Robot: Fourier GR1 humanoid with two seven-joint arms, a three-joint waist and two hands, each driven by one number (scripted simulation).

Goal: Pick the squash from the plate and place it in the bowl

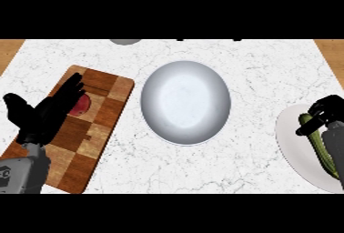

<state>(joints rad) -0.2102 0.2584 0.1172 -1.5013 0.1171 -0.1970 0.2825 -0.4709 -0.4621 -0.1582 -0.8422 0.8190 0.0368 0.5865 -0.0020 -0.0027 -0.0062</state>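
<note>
A long green squash (322, 154) lies lengthwise on the white plate (293, 145) at the counter's right edge. My right hand (327, 111) sits over the squash's far end with its fingers curled round it, and its forearm covers part of the squash. The large grey-white bowl (186, 102) stands in the middle of the counter, to the left of the plate, with nothing in it. At the left, my left hand (47, 113) rests open, fingers up, over the cutting board.
A wooden cutting board (101, 118) lies at an angle on the left, with a round red item (82, 105) on it, partly hidden by my left hand. A small grey object (125, 41) shows at the counter's far edge.
</note>
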